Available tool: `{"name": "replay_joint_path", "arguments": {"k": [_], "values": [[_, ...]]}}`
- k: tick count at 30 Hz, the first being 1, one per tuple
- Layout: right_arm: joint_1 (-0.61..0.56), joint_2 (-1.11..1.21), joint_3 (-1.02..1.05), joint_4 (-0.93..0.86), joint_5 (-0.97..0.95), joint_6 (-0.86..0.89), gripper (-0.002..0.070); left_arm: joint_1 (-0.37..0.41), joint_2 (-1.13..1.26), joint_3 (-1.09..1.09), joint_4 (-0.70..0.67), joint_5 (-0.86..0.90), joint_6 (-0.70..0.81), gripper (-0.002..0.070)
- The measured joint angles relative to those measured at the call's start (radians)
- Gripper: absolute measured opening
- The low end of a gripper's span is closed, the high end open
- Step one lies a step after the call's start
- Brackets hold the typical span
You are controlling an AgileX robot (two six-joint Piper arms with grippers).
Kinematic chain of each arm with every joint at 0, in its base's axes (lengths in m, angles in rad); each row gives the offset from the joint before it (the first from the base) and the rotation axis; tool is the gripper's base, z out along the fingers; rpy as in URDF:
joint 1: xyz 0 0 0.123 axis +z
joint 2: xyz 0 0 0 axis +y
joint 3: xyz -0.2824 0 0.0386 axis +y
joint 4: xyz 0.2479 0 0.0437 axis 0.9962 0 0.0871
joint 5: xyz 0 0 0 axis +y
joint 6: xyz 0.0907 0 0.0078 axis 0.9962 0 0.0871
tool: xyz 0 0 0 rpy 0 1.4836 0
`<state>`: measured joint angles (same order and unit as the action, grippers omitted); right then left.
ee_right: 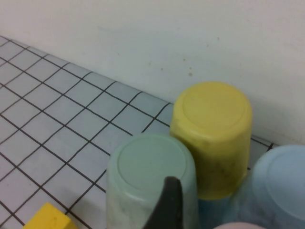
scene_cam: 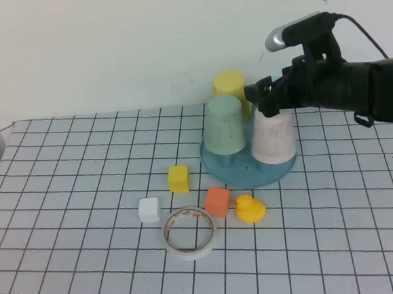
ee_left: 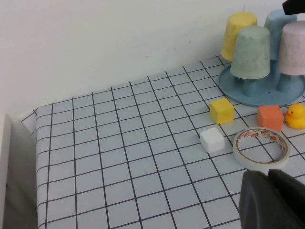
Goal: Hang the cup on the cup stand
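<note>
Lower frame: tape roll [scene_cam: 188,233], duck [scene_cam: 250,209] and blocks sit loose on the counter [scene_cam: 64,198], out of my way. My left tool [ee_left: 271,200] is parked shut near the camera. Centre right, the cup [scene_cam: 274,135] sits upside down on the cup stand [scene_cam: 247,171], apparently over a peg, so it drains. My right tool [scene_cam: 264,94] spreads wide just above it; I judge the cup released.

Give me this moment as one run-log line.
pink cup: upside down on cup stand | right gripper: open, above pink cup | left gripper: shut, parked away from stand
</note>
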<state>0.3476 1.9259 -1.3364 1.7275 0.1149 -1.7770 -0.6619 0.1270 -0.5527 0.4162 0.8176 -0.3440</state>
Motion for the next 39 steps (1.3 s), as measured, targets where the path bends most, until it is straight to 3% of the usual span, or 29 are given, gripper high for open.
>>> {"name": "replay_joint_path", "arguments": {"k": [4, 6, 10, 13, 19, 29, 39], "values": [[0.0, -0.019, 0.0, 0.0, 0.0, 0.048, 0.0599, 0.0, 0.0, 0.0, 0.0, 0.012, 0.0, 0.0], [0.0, -0.05, 0.005, 0.0, 0.0, 0.092, 0.0491, 0.0, 0.0, 0.002, 0.0, 0.022, 0.0, 0.0], [0.0, -0.173, 0.073, 0.002, 0.015, 0.138, 0.0141, 0.0, 0.0, 0.046, 0.022, -0.005, 0.0, -0.0001], [0.0, -0.305, 0.16, 0.002, 0.032, 0.146, 0.0043, 0.0, 0.0, 0.104, 0.037, -0.104, 0.0, 0.0], [0.0, -0.581, 0.384, 0.002, 0.046, 0.155, 0.0007, 0.0, 0.0, 0.208, 0.077, -0.244, 0.0, -0.0001], [0.0, -1.113, 0.726, 0.002, 0.051, 0.198, 0.0001, 0.0, 0.0, 0.25, 0.081, -0.237, 0.0, -0.0001], [0.0, -1.5, 0.915, 0.002, 0.117, 0.204, 0.0, 0.0, 0.0, 0.25, 0.081, -0.235, 0.0, 0.0]]}}
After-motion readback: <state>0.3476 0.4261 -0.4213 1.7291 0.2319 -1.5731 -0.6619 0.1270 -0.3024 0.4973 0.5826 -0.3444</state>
